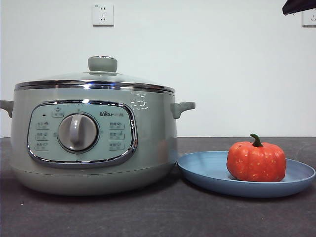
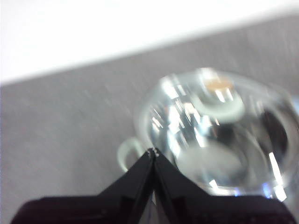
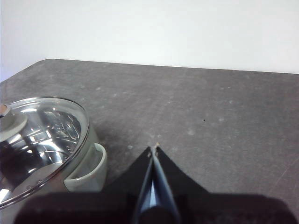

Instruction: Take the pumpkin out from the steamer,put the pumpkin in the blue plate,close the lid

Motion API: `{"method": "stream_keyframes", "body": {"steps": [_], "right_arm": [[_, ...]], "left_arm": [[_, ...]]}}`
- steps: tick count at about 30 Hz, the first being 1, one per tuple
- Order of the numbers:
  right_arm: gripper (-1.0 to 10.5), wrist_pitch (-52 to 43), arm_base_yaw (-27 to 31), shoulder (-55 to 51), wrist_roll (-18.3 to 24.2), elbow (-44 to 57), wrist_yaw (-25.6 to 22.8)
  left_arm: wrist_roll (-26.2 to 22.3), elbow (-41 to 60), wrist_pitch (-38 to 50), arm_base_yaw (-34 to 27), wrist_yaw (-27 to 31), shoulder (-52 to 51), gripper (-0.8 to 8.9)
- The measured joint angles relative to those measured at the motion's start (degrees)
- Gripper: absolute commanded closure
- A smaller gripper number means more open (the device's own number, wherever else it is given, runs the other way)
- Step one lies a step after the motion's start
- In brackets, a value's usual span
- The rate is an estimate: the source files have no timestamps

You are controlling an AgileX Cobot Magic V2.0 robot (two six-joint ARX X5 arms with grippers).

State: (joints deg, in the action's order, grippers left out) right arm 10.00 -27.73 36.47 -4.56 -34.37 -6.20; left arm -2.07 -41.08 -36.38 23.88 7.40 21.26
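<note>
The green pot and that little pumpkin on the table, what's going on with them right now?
Nothing is being handled at this moment. The small orange-red toy pumpkin sits on the shallow light-blue plate, beside the large sage-green steamer. The domed glass lid with its green knob is on the steamer. The left gripper is off to the side of the steamer with its jaws shut and empty; the right gripper, also shut and empty, is over the dark table beside the steamer.
</note>
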Motion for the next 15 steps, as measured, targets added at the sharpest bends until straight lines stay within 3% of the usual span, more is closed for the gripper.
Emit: {"method": "stream_keyframes", "body": {"steps": [8, 15], "right_arm": [[9.5, 0.0, 0.0, 0.0, 0.0, 0.0, 0.0], [9.5, 0.0, 0.0, 0.0, 0.0, 0.0, 0.0]], "left_arm": [[-0.5, 14.0, 14.2, -16.0, -2.7, -11.8, 8.16], [-0.4, 29.8, 22.2, -20.1, -4.3, -15.6, 8.16]]}}
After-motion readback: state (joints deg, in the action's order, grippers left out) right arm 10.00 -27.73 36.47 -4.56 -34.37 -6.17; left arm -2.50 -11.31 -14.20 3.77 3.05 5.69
